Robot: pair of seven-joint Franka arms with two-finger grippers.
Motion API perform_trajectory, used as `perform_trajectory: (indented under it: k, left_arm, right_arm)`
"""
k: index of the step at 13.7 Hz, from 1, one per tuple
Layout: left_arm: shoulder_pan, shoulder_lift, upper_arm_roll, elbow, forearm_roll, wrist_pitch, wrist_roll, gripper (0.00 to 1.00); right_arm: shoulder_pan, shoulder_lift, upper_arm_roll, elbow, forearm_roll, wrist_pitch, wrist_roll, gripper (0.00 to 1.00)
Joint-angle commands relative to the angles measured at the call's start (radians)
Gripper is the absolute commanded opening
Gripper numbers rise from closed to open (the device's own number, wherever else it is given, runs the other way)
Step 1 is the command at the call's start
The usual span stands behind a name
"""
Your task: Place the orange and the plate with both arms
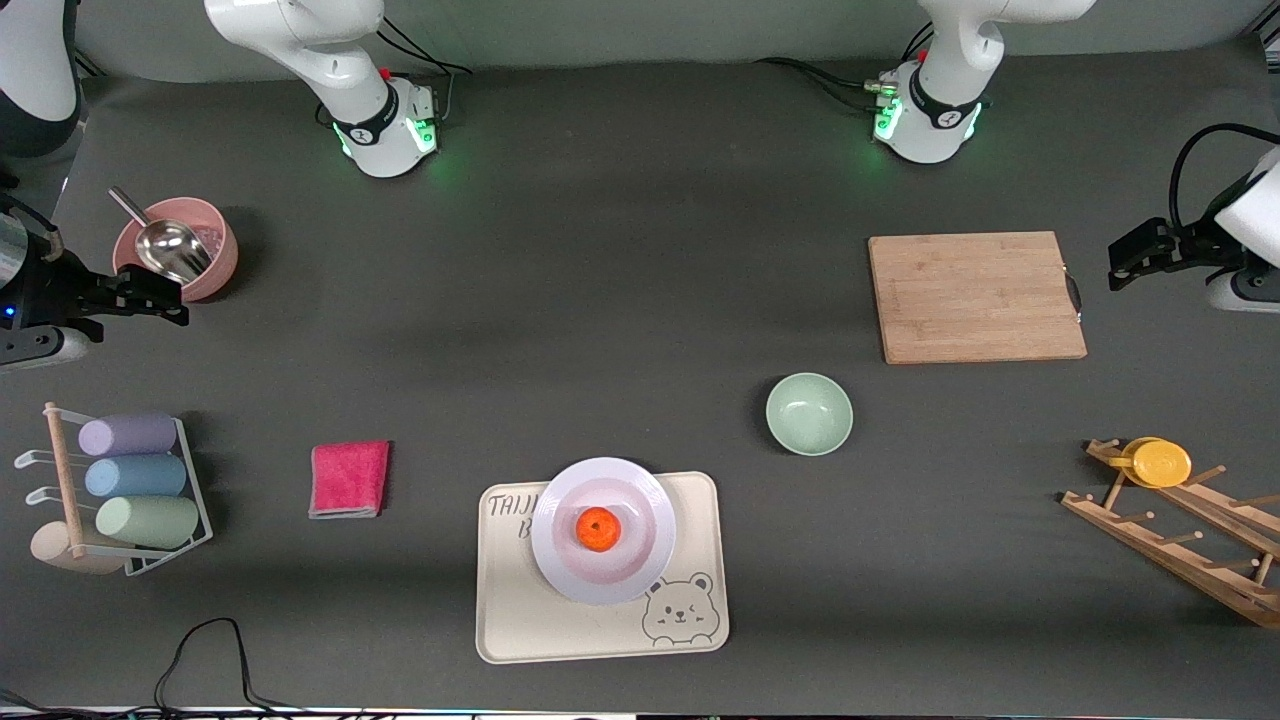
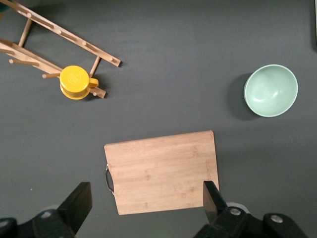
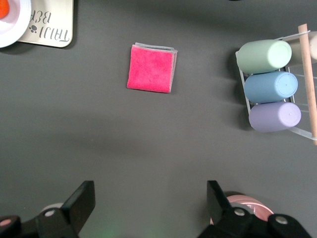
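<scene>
The orange (image 1: pixel 598 528) sits in the middle of the pale lavender-white plate (image 1: pixel 560 500). The plate rests on the cream bear tray (image 1: pixel 520 620), near the front camera. A slice of the plate (image 3: pixel 11 30) and of the orange (image 3: pixel 2 7) shows at the edge of the right wrist view. My left gripper (image 1: pixel 1122 262) is open and empty, up over the table beside the wooden cutting board (image 1: pixel 975 297); its wrist view shows it open (image 2: pixel 147 193). My right gripper (image 1: pixel 170 300) is open and empty beside the pink bowl (image 1: pixel 205 255); its wrist view shows it open (image 3: pixel 149 191).
A mint-green bowl (image 1: pixel 809 413) stands between the tray and the board. A pink cloth (image 1: pixel 348 479) and a rack of pastel rolls (image 1: pixel 135 480) lie toward the right arm's end. A wooden rack (image 1: pixel 1180 535) with a yellow mug (image 1: pixel 1160 463) stands at the left arm's end.
</scene>
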Motion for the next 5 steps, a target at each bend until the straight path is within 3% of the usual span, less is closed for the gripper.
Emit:
perform_trajectory:
  k: [1, 5]
  left_arm:
    - [-0.007, -0.010, 0.002, 0.041, -0.006, -0.085, -0.004, 1.00]
    - [-0.008, -0.002, 0.003, 0.064, -0.006, -0.085, -0.001, 1.00]
  right_arm:
    - [-0.008, -0.025, 0.010, -0.015, -0.014, -0.011, 0.032, 1.00]
    - [-0.009, -0.025, 0.007, -0.017, 0.014, -0.013, 0.047, 1.00]
